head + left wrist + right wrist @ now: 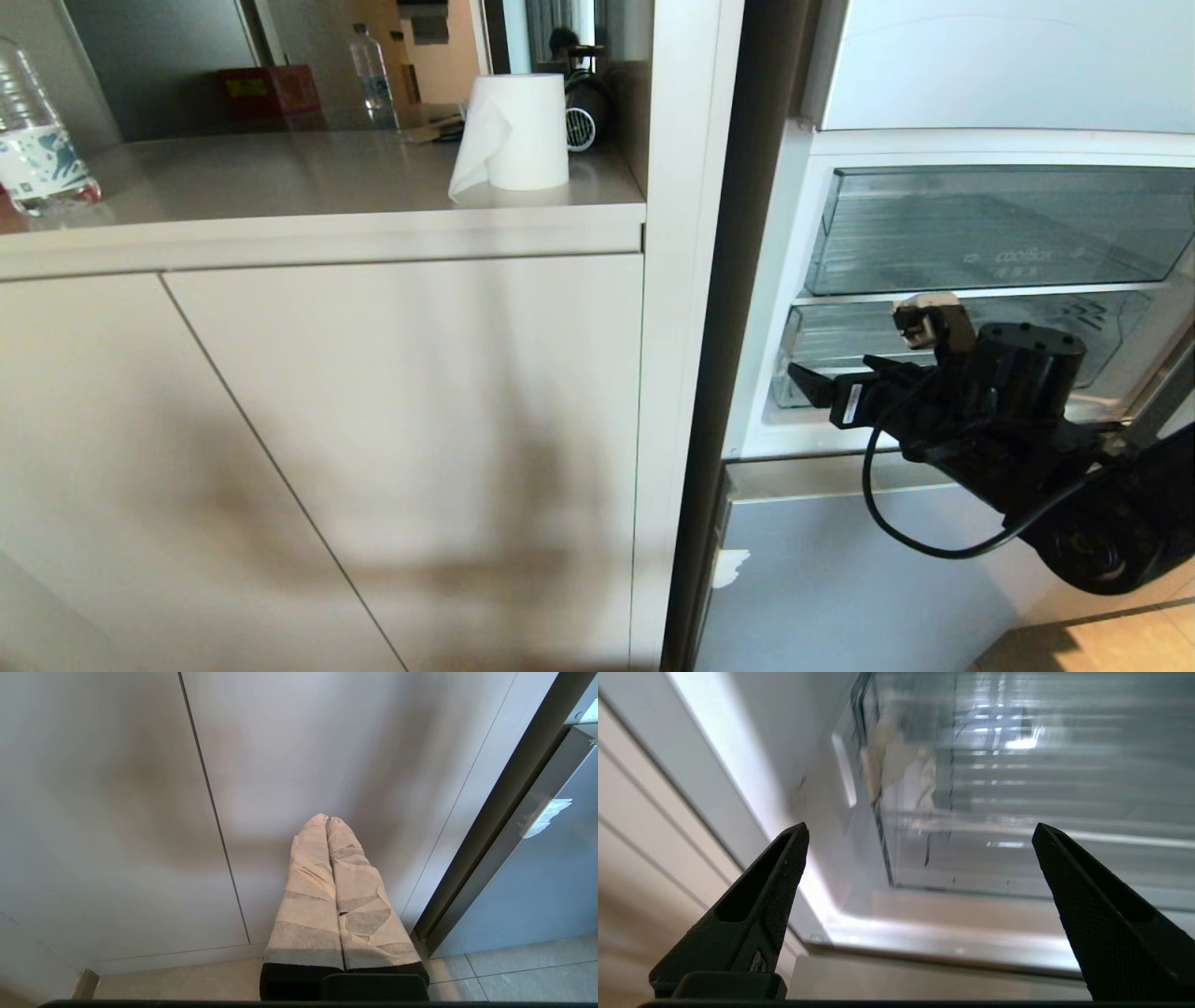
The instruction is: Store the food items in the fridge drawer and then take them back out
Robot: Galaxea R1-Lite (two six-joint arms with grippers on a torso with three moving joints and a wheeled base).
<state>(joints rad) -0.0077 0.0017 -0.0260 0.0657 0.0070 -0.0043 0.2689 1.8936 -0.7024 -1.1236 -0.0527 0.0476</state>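
Jaws of the right gripper (864,359) stand wide apart, holding nothing, just before the fridge drawer (840,338) (lower of two clear drawers); left gripper (327,823) hangs pressed closed near the cabinet door (303,742); no food visible.

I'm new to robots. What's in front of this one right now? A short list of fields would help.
place: open fridge beside pale cabinets
upper clear plastic drawer: shut, printed front
lower clear ribbed drawer: no food seen in it
right gripper: open, empty, in front of the lower drawer
left gripper: shut, tape-wrapped, low by the cabinet door
countertop: white paper roll, clear water bottle
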